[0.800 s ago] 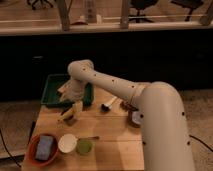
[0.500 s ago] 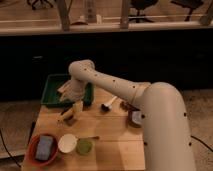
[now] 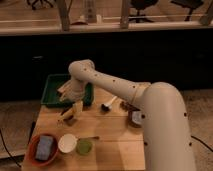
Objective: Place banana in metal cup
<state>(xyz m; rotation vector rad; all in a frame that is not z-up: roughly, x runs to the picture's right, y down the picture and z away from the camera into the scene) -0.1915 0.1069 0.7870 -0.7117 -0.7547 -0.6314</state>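
My gripper (image 3: 75, 107) hangs from the arm over the left part of the wooden table (image 3: 112, 135), just in front of the green tray (image 3: 52, 85). A small yellow banana (image 3: 66, 116) lies right at the gripper's tip, close above or on the table. I cannot tell whether it is held. The metal cup (image 3: 135, 118) stands at the right side of the table, partly hidden behind my arm.
An orange bowl (image 3: 31, 152) with a blue-grey sponge (image 3: 45, 146) stands at the front left. A white cup (image 3: 67, 142) and a green cup (image 3: 84, 146) stand beside it. A brush (image 3: 107, 105) lies mid-table. My arm crosses the table's right side.
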